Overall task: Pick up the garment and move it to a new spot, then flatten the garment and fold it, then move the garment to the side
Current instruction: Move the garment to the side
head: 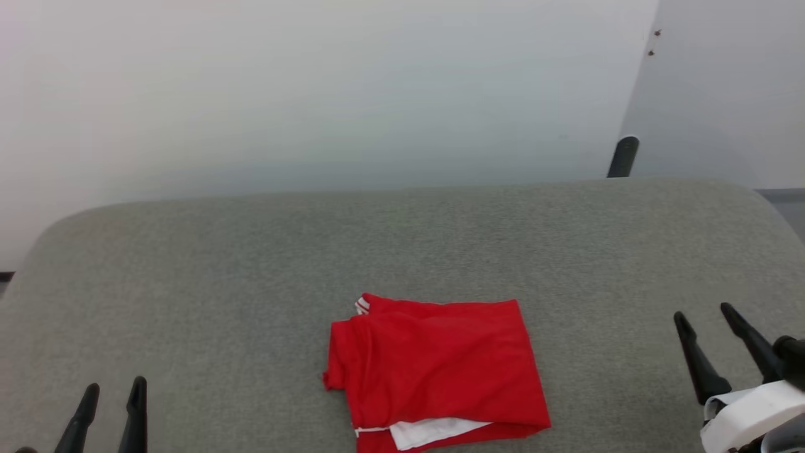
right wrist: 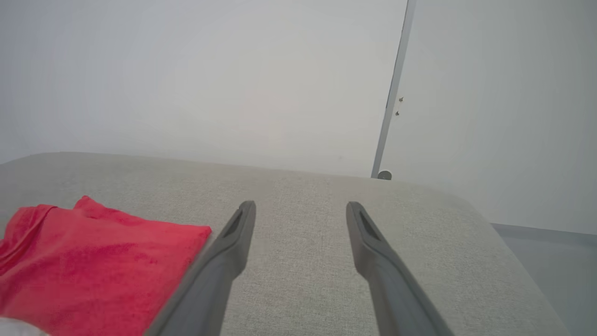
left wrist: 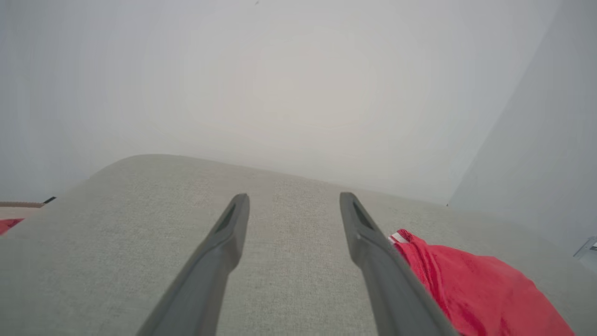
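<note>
on the grey fabric-covered surface (head: 251,264), in the head view, the garment (head: 434,365) lies folded into a rough rectangle at about 6 o'clock, close to the near edge and roughly midway between the two arms. it is red on top, with a white sleeve (head: 434,431) peeking out from under its near edge at 6 o'clock and a bit of red-and-white striped trim (head: 362,306) showing at its far left corner, around 11 o'clock. the cloth is fairly flat, with a few soft creases down its left side

the left gripper (head: 116,384) sits at about 8 o'clock of the view, its two dark fingers apart with nothing between them, well apart from the garment. the right gripper (head: 703,313) sits at about 4 o'clock, fingers likewise spread and empty, its white wrist housing below them, also well clear of the cloth. bare fabric lies between each claw and the garment

beyond the far edge of the surface a pale wall (head: 314,94) rises. at about 2 o'clock a dark post (head: 622,157) stands behind the rounded far right corner, beside a pale panel (head: 723,94) with two small dark screws near its edge. in the left wrist view a sliver of something red (left wrist: 7,225) shows off the left edge of the surface, at 9 o'clock; what it is i cannot tell
</note>
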### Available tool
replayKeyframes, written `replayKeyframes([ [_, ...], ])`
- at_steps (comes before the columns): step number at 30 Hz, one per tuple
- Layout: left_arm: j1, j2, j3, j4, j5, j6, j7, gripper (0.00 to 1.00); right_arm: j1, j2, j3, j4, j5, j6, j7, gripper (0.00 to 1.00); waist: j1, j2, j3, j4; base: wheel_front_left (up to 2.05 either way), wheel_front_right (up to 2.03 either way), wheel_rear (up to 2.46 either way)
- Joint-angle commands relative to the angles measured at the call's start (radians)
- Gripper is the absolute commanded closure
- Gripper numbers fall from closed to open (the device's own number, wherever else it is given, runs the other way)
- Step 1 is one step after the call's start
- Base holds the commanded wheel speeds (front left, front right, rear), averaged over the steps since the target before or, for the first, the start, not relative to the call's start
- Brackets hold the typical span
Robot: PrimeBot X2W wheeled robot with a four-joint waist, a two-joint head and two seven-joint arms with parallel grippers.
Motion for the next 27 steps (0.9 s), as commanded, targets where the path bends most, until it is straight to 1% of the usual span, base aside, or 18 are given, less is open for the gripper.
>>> replayKeyframes([
  [1, -0.008, 0.01, -0.005, 0.008, 0.018, -0.004, -0.003, 0.0, 0.001, 0.004, 0.012, -0.003, 0.007, -0.001, 0.01, 0.0, 0.0, -0.0001, 0.006, 0.027, 0.0, 0.0, 0.0],
  [9, -0.048, 0.022, -0.054, 0.023, 0.044, -0.004, -0.003, 0.0, -0.043, 0.021, 0.08, 0.015, 0.072, -0.001, 0.113, 0.0, 0.0, -0.0001, 0.032, 0.14, 0.0, 0.0, 0.0],
  [14, -0.08, 0.011, -0.092, 0.027, 0.037, -0.004, -0.002, 0.0, -0.07, 0.015, 0.121, 0.052, 0.109, -0.001, 0.212, 0.0, 0.0, -0.0001, 0.052, 0.216, 0.0, 0.0, 0.0],
  [17, -0.101, 0.003, -0.119, 0.031, 0.03, -0.004, -0.002, 0.0, -0.089, 0.012, 0.124, 0.083, 0.121, -0.001, 0.29, 0.0, 0.0, -0.0001, 0.077, 0.251, 0.0, 0.0, 0.0],
  [22, -0.141, -0.013, -0.157, 0.038, 0.023, -0.004, -0.003, 0.0, -0.122, 0.015, 0.127, 0.12, 0.145, -0.001, 0.435, 0.0, 0.0, -0.0001, 0.13, 0.287, 0.0, 0.0, 0.0],
  [23, -0.141, -0.013, -0.157, 0.038, 0.023, -0.004, -0.003, 0.0, -0.122, 0.015, 0.127, 0.12, 0.145, -0.001, 0.435, 0.0, 0.0, -0.0001, 0.13, 0.287, 0.0, 0.0, 0.0],
  [27, -0.171, -0.022, -0.176, 0.044, 0.013, -0.004, -0.003, 0.0, -0.155, 0.024, 0.115, 0.151, 0.14, -0.001, 0.542, 0.0, 0.0, -0.0001, 0.164, 0.301, 0.0, 0.0, 0.0],
])
